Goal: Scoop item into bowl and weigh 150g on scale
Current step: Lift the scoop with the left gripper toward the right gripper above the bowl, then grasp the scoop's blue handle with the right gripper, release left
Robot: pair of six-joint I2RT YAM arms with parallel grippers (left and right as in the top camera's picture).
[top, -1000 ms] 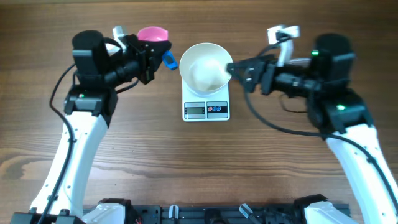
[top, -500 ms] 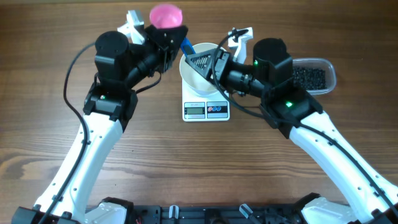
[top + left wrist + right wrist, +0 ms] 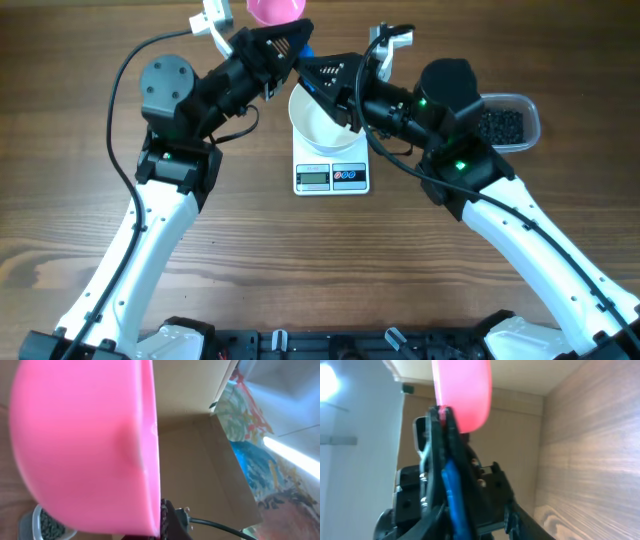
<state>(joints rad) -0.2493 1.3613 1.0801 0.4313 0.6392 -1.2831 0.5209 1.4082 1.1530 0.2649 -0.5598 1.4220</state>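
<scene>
Over the deep white bowl (image 3: 320, 125), our right claw (image 3: 318, 72) has swung to the left claw (image 3: 285, 45), which clamps a pink plastic scoop (image 3: 275, 10); perhaps a handover, though its own grip we cannot tell. Small black pellets (image 3: 500, 125) wait in the clear plastic tub (image 3: 531, 113).

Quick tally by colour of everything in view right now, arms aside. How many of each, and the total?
Pink: 1, the scoop
White: 2, the bowl and the scale
Clear: 1, the tub
Black: 1, the heap of pellets in the tub
Total: 5
</scene>
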